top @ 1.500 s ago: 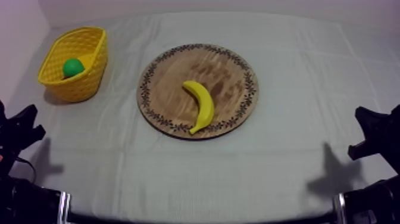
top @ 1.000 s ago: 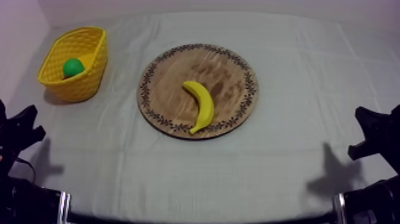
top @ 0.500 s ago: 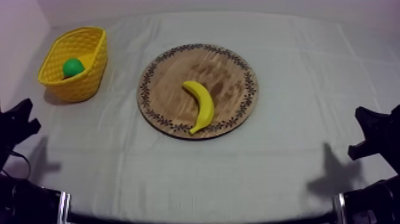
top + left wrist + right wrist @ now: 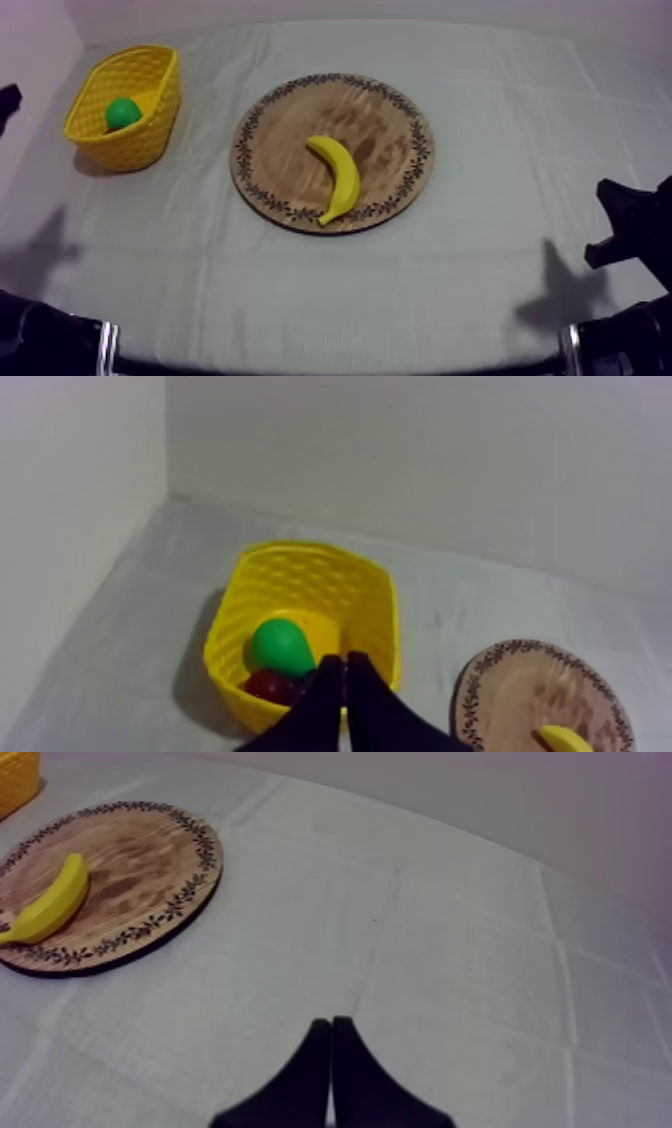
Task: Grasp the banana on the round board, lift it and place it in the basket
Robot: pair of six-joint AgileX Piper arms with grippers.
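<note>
**Approach to banana point(image 4: 338, 178): nothing gripped**

Seen lying from centre toward 6 o'clock on wooden board point(image 4: 390, 110); yellow basket point(image 4: 150, 70) off at 10 o'clock. Noted left gripper point(image 4: 346, 666) and right gripper point(image 4: 331, 1024) pinched together, empty. Open wide first, then straddle mid-curve crosswise.

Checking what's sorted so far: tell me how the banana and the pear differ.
Colour: the banana is yellow, the pear green. Shape: the banana is long and curved, the pear rounded. Place: the banana lies on the wooden board, the pear sits in the yellow basket. Both are toy fruit.
</note>
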